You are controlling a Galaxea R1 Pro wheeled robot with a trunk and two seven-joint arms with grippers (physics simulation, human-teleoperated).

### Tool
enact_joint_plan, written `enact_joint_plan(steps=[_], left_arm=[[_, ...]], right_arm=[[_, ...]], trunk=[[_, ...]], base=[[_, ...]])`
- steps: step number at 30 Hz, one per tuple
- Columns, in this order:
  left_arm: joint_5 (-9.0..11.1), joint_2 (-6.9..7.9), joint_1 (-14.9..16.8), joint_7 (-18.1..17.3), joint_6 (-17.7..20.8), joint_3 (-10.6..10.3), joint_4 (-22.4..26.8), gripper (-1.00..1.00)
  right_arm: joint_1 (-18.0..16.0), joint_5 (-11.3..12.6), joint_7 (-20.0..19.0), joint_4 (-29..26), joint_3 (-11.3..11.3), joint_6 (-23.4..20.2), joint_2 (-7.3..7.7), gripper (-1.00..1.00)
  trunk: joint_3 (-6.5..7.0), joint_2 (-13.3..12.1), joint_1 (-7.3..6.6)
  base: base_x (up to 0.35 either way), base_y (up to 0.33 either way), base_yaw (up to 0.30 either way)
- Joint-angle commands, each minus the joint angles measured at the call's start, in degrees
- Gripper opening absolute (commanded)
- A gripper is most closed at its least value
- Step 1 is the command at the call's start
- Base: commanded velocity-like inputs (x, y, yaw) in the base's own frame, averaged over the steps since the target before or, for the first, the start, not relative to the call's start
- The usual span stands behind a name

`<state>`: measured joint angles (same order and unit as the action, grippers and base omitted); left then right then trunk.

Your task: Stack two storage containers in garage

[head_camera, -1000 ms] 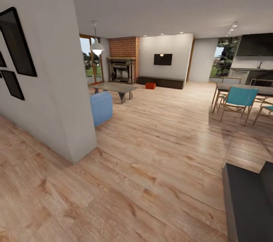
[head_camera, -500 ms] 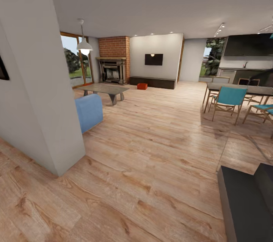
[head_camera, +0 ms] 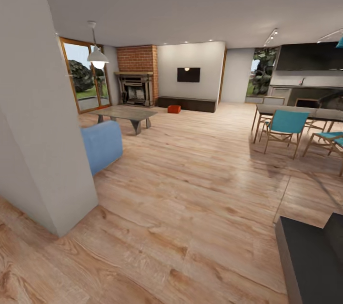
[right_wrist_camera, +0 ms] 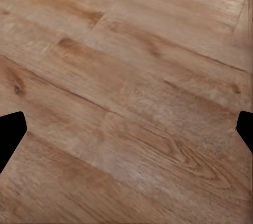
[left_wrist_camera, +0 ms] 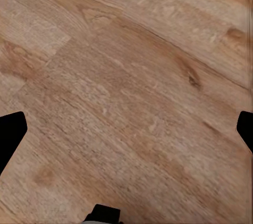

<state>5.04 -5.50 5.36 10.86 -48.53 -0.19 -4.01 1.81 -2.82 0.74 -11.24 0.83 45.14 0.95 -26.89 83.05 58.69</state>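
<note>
Left fingers [left_wrist_camera: 11, 135] spread wide, red-orange container [head_camera: 174, 109] far off

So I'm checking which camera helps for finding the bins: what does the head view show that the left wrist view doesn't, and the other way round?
Head view alone: the living room, with a red-orange storage container on the floor before the dark low cabinet, the brick fireplace, wall TV, coffee table, blue sofa and teal dining chairs.
Left wrist view alone: the left gripper, its dark fingertips wide apart, jaws open, nothing between them.
Both: the light wood-plank floor.
</note>
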Motion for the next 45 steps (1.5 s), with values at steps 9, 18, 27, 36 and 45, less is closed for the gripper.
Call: enact_joint_plan(steps=[9, 18, 27, 36, 45], left_arm=[[0.5, -0.01, 0.1, -0.2, -0.3, -0.1, -0.2, 1.00], [0.5, -0.04, 0.1, -0.2, -0.3, -0.1, -0.2, 1.00], [0.5, -0.04, 0.1, -0.2, -0.3, -0.1, -0.2, 1.00], [0.5, -0.01, 0.1, -0.2, -0.3, -0.1, -0.2, 1.00], [0.5, 0.05, 0.1, -0.3, -0.3, -0.1, -0.2, 1.00]], right_arm=[[0.0, -0.3, 0.0, -0.1, 0.2, 0.0, 0.02, 1.00], [0.0, -0.3, 0.1, -0.1, 0.2, 0.0, 0.02, 1.00], [0.0, -0.3, 0.1, -0.1, 0.2, 0.1, 0.02, 1.00], [0.0, -0.3, 0.1, -0.1, 0.2, 0.0, 0.02, 1.00], [0.0, -0.3, 0.1, -0.1, 0.2, 0.0, 0.02, 1.00]], trunk=[[-0.05, 0.0, 0.04], [-0.05, 0.0, 0.04], [-0.05, 0.0, 0.04], [-0.05, 0.0, 0.04], [-0.05, 0.0, 0.04]], base=[[0.326, 0.000, -0.224], [0.326, 0.000, -0.013], [0.326, 0.000, 0.000], [0.326, 0.000, 0.000], [0.326, 0.007, 0.000]])
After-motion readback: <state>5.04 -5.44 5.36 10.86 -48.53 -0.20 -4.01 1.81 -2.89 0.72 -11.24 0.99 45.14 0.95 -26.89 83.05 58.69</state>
